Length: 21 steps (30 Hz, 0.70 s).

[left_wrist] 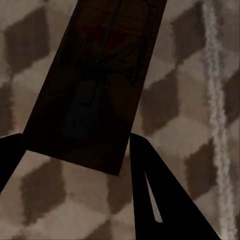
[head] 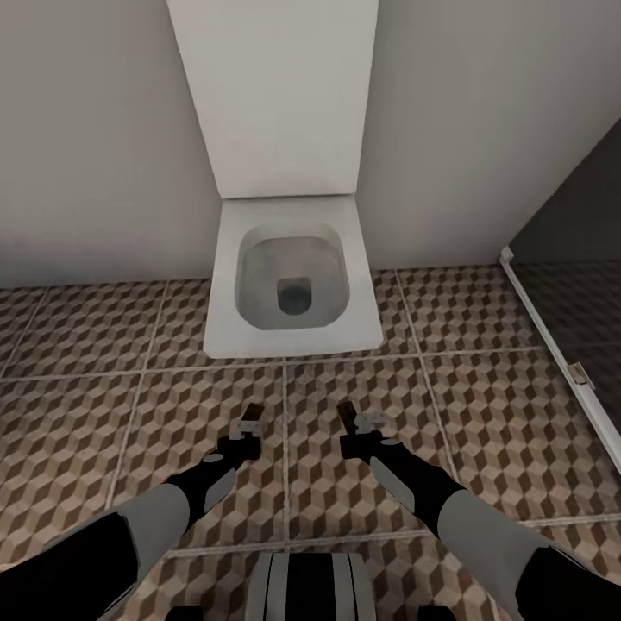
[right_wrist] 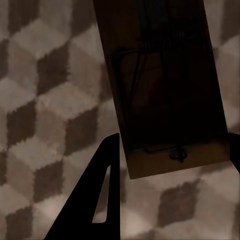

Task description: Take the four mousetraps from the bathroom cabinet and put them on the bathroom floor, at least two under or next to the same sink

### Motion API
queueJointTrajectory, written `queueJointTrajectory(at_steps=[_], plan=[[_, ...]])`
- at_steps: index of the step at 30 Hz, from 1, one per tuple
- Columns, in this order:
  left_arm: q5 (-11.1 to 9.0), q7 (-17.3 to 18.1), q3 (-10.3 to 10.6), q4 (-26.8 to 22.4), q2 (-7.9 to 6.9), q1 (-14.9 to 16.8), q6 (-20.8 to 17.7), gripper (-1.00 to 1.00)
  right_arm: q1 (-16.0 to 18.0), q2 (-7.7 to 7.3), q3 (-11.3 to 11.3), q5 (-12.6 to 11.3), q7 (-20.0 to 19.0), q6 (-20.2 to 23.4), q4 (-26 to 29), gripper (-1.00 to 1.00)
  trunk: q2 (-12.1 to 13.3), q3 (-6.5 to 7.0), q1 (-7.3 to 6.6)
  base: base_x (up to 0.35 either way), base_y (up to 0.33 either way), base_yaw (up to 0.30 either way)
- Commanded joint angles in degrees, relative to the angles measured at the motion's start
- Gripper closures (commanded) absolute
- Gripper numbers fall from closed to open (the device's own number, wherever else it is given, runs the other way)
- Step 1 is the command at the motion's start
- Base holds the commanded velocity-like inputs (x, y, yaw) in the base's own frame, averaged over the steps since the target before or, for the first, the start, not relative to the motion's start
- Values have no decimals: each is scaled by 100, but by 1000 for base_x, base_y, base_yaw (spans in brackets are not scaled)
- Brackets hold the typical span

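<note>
2 mousetraps in hand: left gripper [head: 252, 420] clamped on one mousetrap [left_wrist: 87, 85], right gripper [head: 349, 417] clamped on another [right_wrist: 165, 85], both held above the tiled floor [head: 483, 431] before the toilet [head: 293, 285].

open tiled floor [head: 103, 414] lies ahead of both arms; the toilet [head: 293, 285] blocks straight ahead at the wall, a glass screen [head: 561, 345] closes the right.

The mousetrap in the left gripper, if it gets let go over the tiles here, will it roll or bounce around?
Probably not. The mousetrap is a flat rectangular board, so it should land flat on the bathroom floor. It looks stiff and likely light; its wire could snag.
</note>
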<state>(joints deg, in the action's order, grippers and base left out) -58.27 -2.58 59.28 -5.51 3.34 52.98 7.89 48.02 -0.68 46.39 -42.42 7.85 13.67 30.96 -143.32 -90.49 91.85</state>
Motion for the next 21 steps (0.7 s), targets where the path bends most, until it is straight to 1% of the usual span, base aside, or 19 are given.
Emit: queueJointTrajectory(at_steps=[1, 10, 13, 17, 21], plan=[[-9, -41, 49, -3, 0, 2, 11, 100, 6, -5, 46, -55, 59, 13, 15, 100, -1, -3, 0, 48, 0, 0], [-9, -41, 49, -3, 0, 2, 11, 100, 6, 4, 52, -54, 52, 4, 8, 100, -1, -3, 0, 13, 0, 0], [-9, -41, 49, -3, 4, 2, 11, 100, 6, 11, 57, -55, 46, -129, 7, 100, -1, -3, 0, 0, 0, 0], [-9, -41, 49, -3, 8, 2, 12, 100, 6, 14, 58, -50, 42, -442, 6, 100, -1, -3, 0, 0, 0, 0], [-9, -38, 49, -3, 26, 2, 13, 100, 6, 15, 57, -43, 44, -541, 3, 100, -1, -3, 0, 0, 0, 0]])
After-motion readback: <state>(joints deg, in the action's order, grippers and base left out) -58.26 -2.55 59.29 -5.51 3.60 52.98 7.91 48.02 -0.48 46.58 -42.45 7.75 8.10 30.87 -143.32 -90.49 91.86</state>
